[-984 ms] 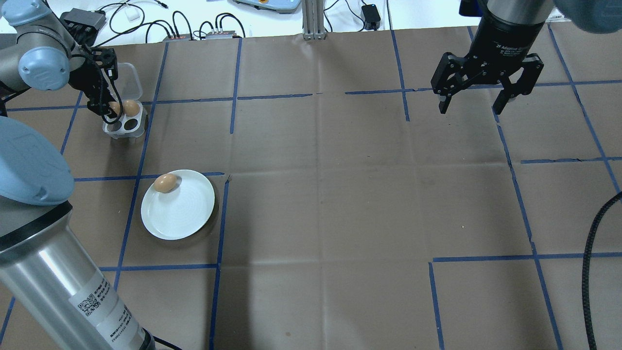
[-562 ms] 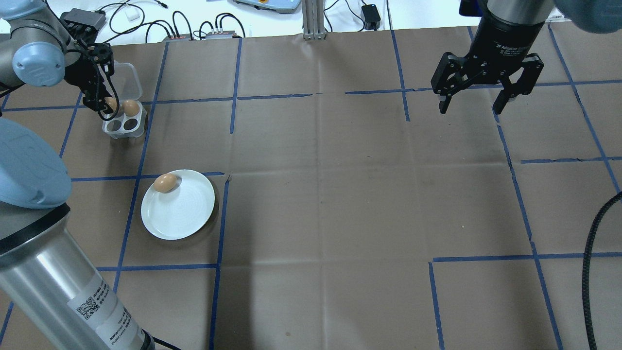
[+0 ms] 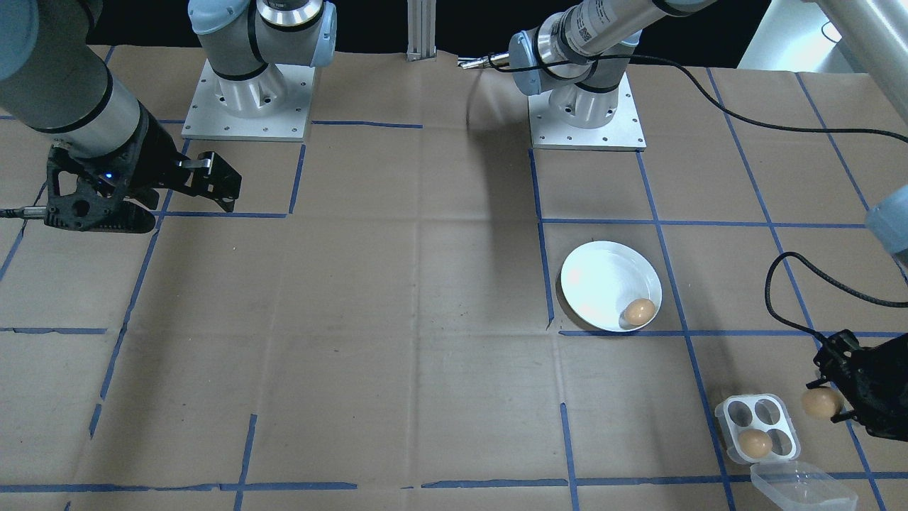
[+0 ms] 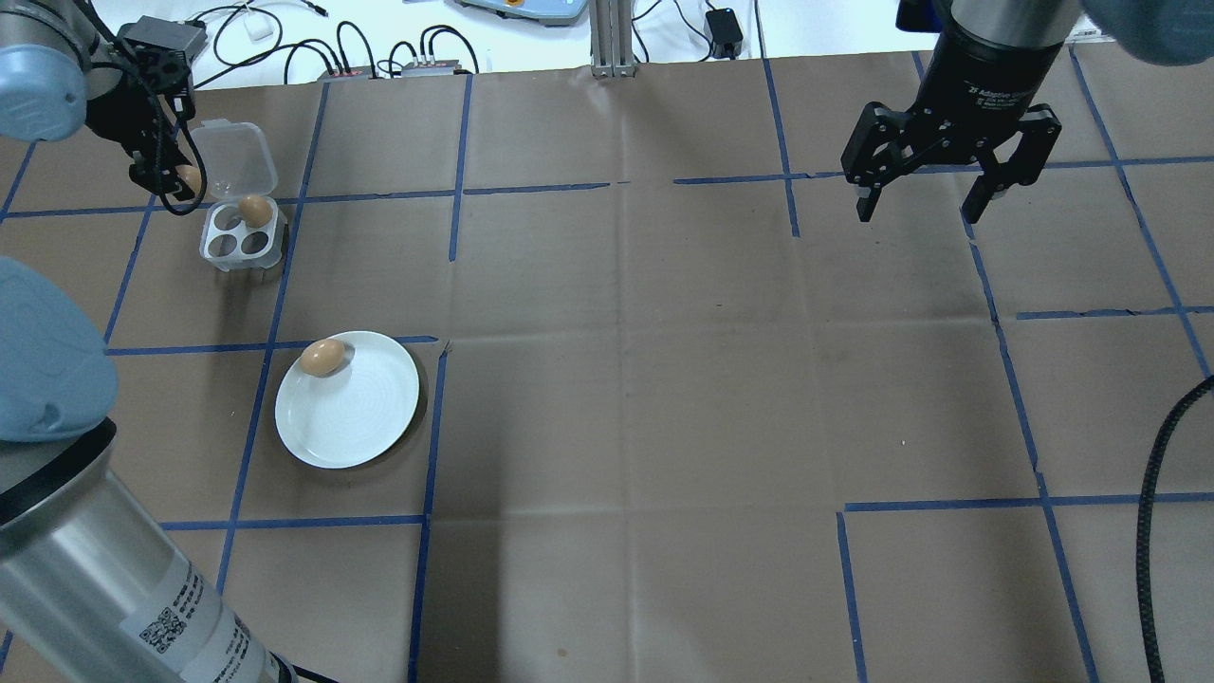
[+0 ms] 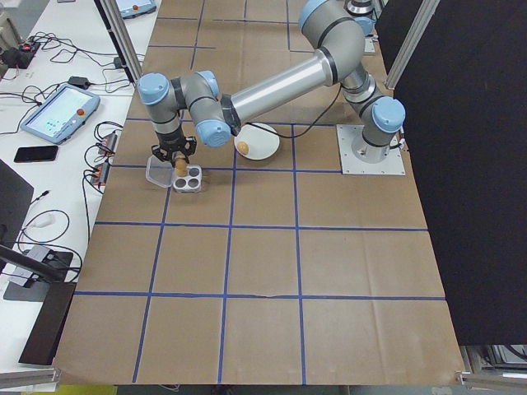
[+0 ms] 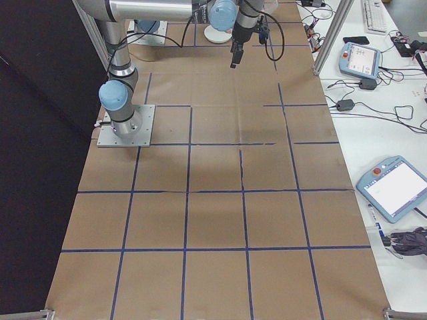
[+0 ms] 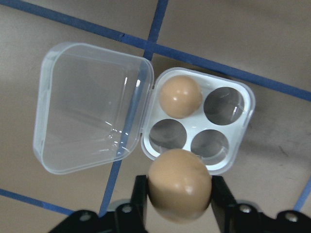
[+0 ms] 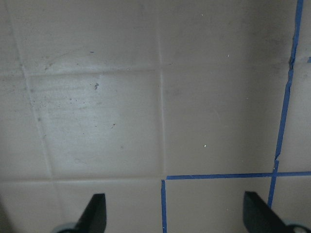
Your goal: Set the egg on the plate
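My left gripper (image 7: 179, 194) (image 4: 175, 185) (image 3: 826, 406) is shut on a brown egg (image 7: 180, 185) (image 3: 821, 402) (image 4: 189, 177), held in the air above and to the side of the clear four-hole egg tray (image 7: 196, 121) (image 4: 243, 232) (image 3: 757, 420). One more egg (image 7: 180, 96) (image 4: 252, 208) (image 3: 754, 443) sits in a tray hole. The white plate (image 4: 356, 408) (image 3: 599, 284) lies nearer the robot and carries another egg (image 4: 322, 357) (image 3: 639, 311) at its rim. My right gripper (image 4: 948, 194) (image 3: 213, 186) hangs open and empty over the far right of the table.
The tray's clear lid (image 7: 90, 107) (image 4: 232, 156) lies open beside it. Cables and boxes (image 4: 379, 52) line the far table edge. A black cable (image 4: 1162, 512) runs along the right side. Blue tape lines grid the brown table cover (image 4: 664, 379).
My left gripper has lifted the egg out of the tray and drawn it up and to the view's left, away from the tray. The right arm has not moved.
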